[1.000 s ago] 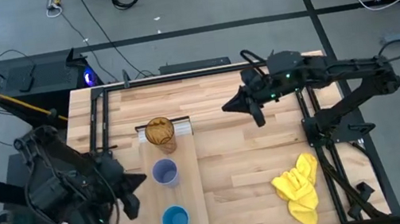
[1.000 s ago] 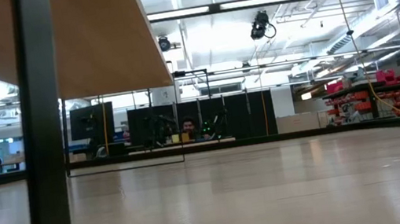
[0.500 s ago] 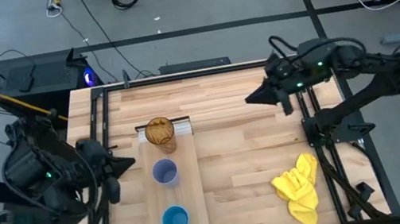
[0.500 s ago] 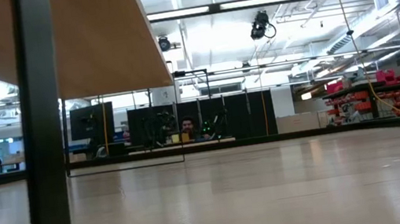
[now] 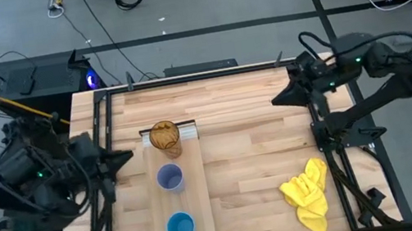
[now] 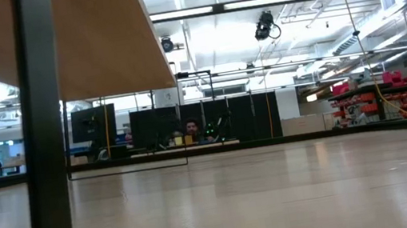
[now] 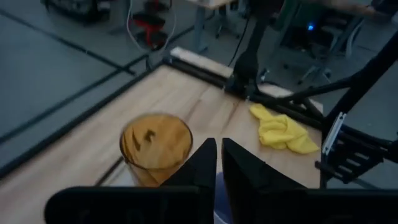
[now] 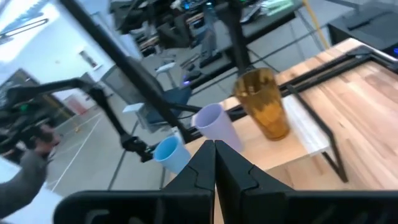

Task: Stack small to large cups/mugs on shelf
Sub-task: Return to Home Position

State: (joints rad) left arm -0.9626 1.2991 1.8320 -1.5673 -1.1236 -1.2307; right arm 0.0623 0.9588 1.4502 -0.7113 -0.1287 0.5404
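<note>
While shut and empty, both jaws by table [image 5: 229, 103] edges; yellow cloth [image 5: 307, 189] aside.

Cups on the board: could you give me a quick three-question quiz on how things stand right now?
1. True or false: the tumbler, lavender cup and blue cup stand apart in a row on the shelf.
2. Which stands nearest the white strip? A tumbler, B lavender cup, C blue cup.
3. Is either gripper holding a cup?

Key: 1 true. 2 A. 3 no: the left gripper and right gripper are both shut, empty, and clear of the shelf.
</note>
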